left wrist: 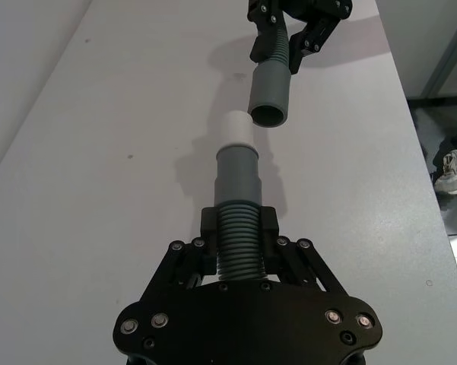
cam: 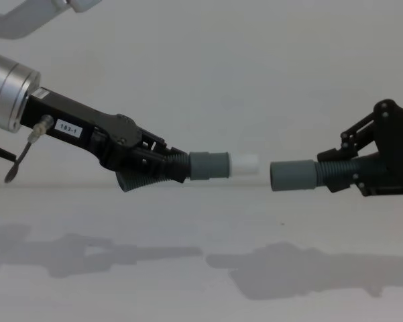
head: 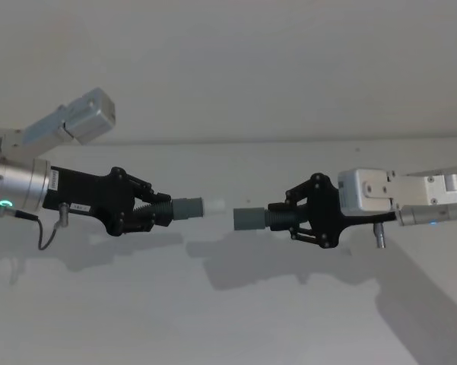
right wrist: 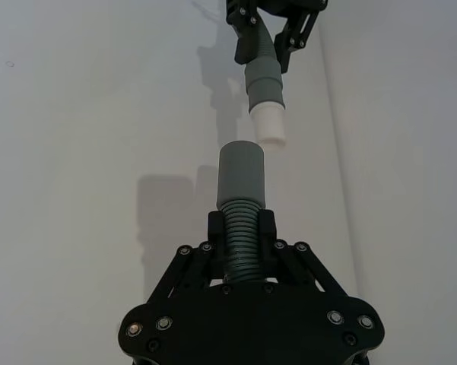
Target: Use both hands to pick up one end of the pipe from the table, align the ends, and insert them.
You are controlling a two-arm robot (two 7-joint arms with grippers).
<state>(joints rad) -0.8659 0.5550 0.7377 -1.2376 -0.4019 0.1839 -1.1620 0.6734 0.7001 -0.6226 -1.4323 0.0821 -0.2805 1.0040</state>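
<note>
Both black plastic two-jaw grippers hang above the plain white bench (head: 228, 319), each clamped on the ribs of a dark-grey corrugated hose piece. The left gripper (head: 148, 211) has its fingers closed around the piece with the narrow white tip (cam: 245, 163); the right gripper (head: 293, 217) grips the one with the plain grey socket cuff (cam: 292, 176). Holding by the ribs leaves both cuffs free to mate. They face each other, just apart, the socket sitting slightly lower, so I'd say alignment needs finishing.

It looks like a robot test room. There is a plain white table (left wrist: 99, 190), a bare white wall (head: 251, 68), and a person's sneaker (left wrist: 449, 169) on the floor beside the table.
</note>
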